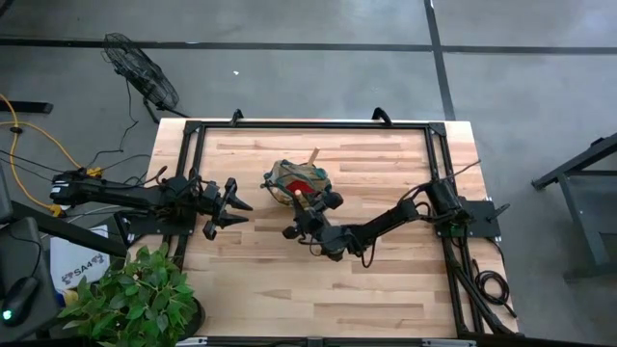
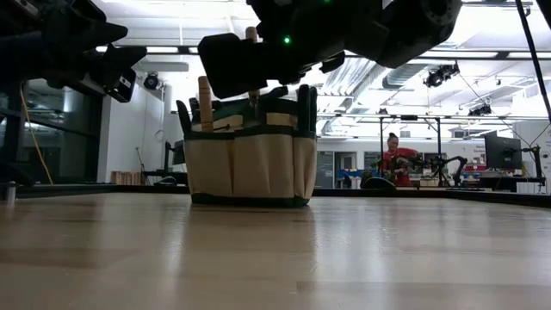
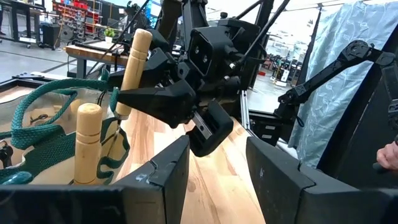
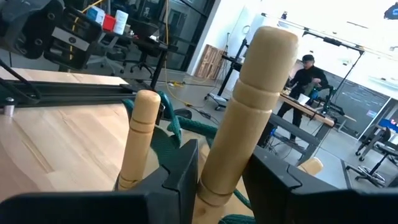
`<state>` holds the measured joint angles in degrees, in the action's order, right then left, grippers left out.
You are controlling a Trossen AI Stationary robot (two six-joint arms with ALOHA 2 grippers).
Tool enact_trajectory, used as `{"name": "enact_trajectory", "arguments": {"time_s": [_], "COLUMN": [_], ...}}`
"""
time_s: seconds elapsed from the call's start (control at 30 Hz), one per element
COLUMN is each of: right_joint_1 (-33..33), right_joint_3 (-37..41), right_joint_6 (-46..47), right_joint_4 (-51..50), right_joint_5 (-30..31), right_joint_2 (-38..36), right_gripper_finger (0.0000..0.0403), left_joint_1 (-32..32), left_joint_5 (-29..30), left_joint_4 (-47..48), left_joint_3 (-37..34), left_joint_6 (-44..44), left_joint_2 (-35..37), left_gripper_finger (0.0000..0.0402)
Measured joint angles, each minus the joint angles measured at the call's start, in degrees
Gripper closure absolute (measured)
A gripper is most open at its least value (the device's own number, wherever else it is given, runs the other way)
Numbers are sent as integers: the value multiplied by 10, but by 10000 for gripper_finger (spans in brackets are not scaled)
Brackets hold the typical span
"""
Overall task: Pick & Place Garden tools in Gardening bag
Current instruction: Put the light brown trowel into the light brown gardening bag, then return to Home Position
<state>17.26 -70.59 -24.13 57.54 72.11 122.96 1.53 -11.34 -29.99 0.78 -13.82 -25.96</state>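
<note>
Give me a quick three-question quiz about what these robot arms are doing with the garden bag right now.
1. True or false: the right claw is closed around a pale wooden handle standing over the gardening bag.
2. Which claw is holding nothing? A) left claw B) right claw
3. Fill in: looking down from above, a ____ coloured item shows inside the bag.

Key
1. True; the handle sits between its fingers, tilted over the bag.
2. A; it waits beside the bag, fingers apart.
3. Red.
</note>
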Motion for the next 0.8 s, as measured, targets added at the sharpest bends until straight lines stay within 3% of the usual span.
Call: {"name": "enact_trajectory", "arguments": {"time_s": [0.23,0.6,0.8], "right_joint_1": [0,8,26], "right_joint_3": [0,0,0], "right_joint_6": [3,1,-31], "right_joint_4": [4,2,1], "right_joint_5": [-2,4,39], "right_joint_2": [-2,-41,-81], "right_gripper_finger": [280,190,186], "left_joint_1": [0,0,0], "left_joint_5": [0,0,2], "left_joint_4": [0,1,-1], "left_joint_3": [0,0,0], "left_joint_6": [0,0,0], "left_joint_2": [0,0,1], "left_gripper_finger": [245,245,245]}}
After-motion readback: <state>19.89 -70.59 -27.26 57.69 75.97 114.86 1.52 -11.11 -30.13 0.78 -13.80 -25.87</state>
